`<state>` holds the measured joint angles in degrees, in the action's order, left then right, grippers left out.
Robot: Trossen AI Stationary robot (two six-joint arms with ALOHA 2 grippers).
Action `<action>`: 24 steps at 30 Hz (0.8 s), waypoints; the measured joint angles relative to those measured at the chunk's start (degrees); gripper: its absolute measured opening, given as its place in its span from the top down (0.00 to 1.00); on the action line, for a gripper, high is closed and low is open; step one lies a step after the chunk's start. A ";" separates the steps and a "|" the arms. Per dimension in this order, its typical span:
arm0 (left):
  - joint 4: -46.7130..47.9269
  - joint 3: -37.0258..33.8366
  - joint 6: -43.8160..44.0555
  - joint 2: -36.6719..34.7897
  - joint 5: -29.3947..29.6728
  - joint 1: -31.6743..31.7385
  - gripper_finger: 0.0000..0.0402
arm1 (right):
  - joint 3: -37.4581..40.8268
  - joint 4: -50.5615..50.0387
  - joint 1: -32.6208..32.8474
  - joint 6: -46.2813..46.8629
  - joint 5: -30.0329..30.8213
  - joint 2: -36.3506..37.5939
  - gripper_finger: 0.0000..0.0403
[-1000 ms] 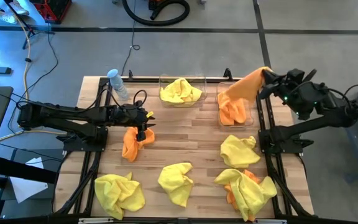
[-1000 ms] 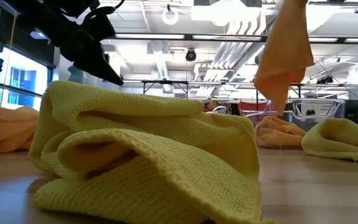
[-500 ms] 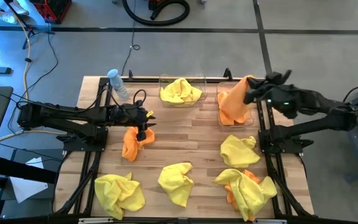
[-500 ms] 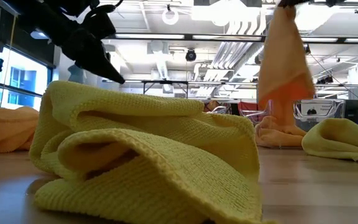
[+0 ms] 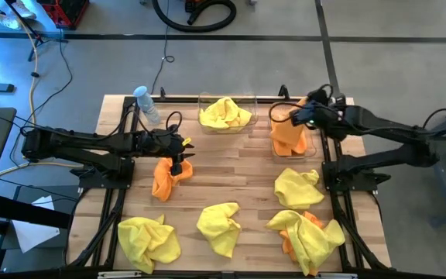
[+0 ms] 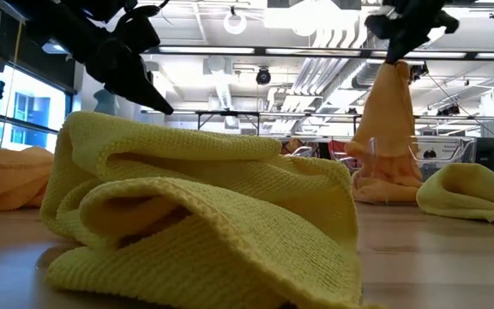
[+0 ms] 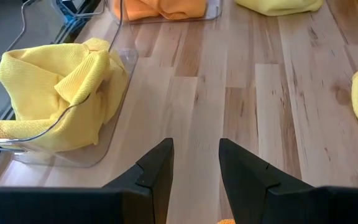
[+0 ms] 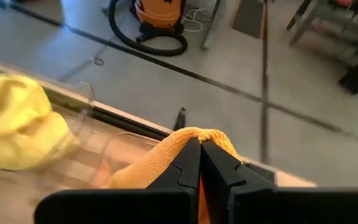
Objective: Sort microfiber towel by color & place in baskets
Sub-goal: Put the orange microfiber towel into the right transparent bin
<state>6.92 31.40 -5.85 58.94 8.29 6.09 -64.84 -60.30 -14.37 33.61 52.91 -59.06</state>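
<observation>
From above, the right gripper [image 5: 295, 116] has its jaws clamped on an orange towel [image 5: 288, 133] over the right basket [image 5: 313, 146]. The left gripper [image 5: 183, 153] hovers, jaws apart, above another orange towel [image 5: 163, 178] on the worktop [image 5: 238, 167]. The low view shows the held towel hanging into its basket.

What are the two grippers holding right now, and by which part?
The right gripper pinches an orange microfiber towel by its top fold, hanging into the right clear plastic basket. The left gripper is open, holding nothing.

L hand [image 7: 194, 163] open; R hand [image 8: 199, 163] shut.
</observation>
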 joint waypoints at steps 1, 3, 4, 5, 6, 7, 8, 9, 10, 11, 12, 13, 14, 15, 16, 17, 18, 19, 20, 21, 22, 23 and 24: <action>0.00 0.00 0.00 0.00 0.00 -0.02 0.71 | 0.00 0.11 -0.33 -0.91 1.00 -1.04 1.00; 0.02 0.00 0.02 0.00 0.00 -0.01 0.71 | 0.00 -0.88 -1.19 -0.54 4.26 -3.44 1.00; 0.02 0.00 0.09 0.00 0.00 -0.02 0.71 | 0.00 -1.74 -1.83 0.20 5.62 -4.64 1.00; 0.04 0.00 0.21 0.00 -0.01 -0.01 0.71 | 0.00 -2.82 -2.74 1.12 6.55 -5.88 1.00; 0.05 0.00 0.35 0.00 -0.02 -0.02 0.71 | 0.00 -4.09 -3.83 2.22 6.93 -7.01 1.00; 0.07 0.00 0.63 0.00 -0.02 -0.02 0.71 | 0.00 -5.34 -5.07 3.33 6.88 -8.08 1.00; 0.15 0.00 0.63 0.00 -0.02 -0.02 0.71 | 0.00 -6.61 -6.46 4.47 6.76 -9.08 1.00; 0.22 0.00 0.65 0.00 -0.02 -0.02 0.71 | 0.02 -8.05 -7.88 5.74 6.53 -10.02 1.00; 0.20 0.00 0.66 0.00 -0.02 0.00 0.71 | 0.02 -9.51 -9.22 7.00 6.44 -10.81 1.00; 0.20 0.00 0.66 0.00 -0.02 -0.01 0.71 | 0.02 -10.78 -10.49 8.10 6.29 -11.47 1.00; 0.20 0.00 0.66 0.00 -0.02 -0.02 0.71 | 0.02 -11.80 -11.74 8.73 6.02 -12.11 1.00; 0.20 0.00 0.66 0.00 -0.02 -0.01 0.71 | 0.02 -12.54 -12.79 8.91 5.91 -12.67 1.00; 0.21 0.00 0.66 0.00 -0.02 -0.02 0.71 | 0.02 -12.80 -13.72 8.83 5.71 -13.16 1.00; 0.31 0.00 0.66 0.00 -0.02 -0.02 0.71 | 0.02 -12.77 -14.51 8.47 5.58 -13.47 1.00; 0.45 0.00 0.66 0.00 -0.02 -0.02 0.71 | 0.02 -12.76 -15.14 8.12 5.55 -13.69 1.00; 0.57 0.00 0.66 0.00 -0.02 -0.02 0.71 | 0.02 -12.71 -15.64 7.86 5.56 -13.88 1.00; 0.61 0.00 0.66 0.00 -0.02 -0.02 0.71 | 0.02 -12.74 -16.05 7.62 5.75 -14.08 1.00; 0.61 0.00 0.66 0.00 -0.02 -0.02 0.71 | 0.02 -12.86 -16.51 7.50 6.55 -14.27 1.00; 0.61 0.00 0.66 0.00 -0.02 -0.02 0.71 | 0.02 -13.02 -17.04 7.51 7.53 -14.39 1.00; 0.61 0.00 0.67 0.00 -0.02 -0.02 0.71 | 0.02 -13.38 -17.73 7.57 8.40 -14.43 1.00; 0.68 0.00 0.67 0.00 -0.02 -0.02 0.71 | 0.02 -13.56 -18.52 7.87 8.98 -14.43 1.00; 0.73 0.00 0.68 0.00 -0.02 -0.01 0.71 | 0.02 -13.59 -19.29 8.09 9.20 -14.43 1.00; 0.79 0.00 0.71 0.00 -0.02 -0.02 0.71 | 0.02 -13.58 -20.01 8.41 9.05 -14.43 1.00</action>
<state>7.70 31.40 -5.13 58.94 8.27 6.07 -64.82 -73.88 -34.37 42.02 61.96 -73.49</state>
